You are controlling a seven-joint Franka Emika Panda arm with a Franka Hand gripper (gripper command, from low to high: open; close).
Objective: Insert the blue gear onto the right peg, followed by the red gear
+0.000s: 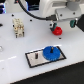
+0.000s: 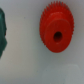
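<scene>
Progress: blue gear already on plate nr desk's front edge; right peg hidden. Red gear loose at back, w/ my claw above it, state unclear.

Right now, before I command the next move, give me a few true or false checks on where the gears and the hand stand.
1. The blue gear already sits on the grey plate. True.
2. The red gear is stacked on top of the blue gear. False: it lies apart from the plate, on the white table, under the arm.
3. The wrist view shows the red gear with its central hole facing the camera. True.
4. The hand is closed on the red gear. False: no fingers show around it in the wrist view, and the exterior view does not show the hand clearly enough to tell its state.
</scene>
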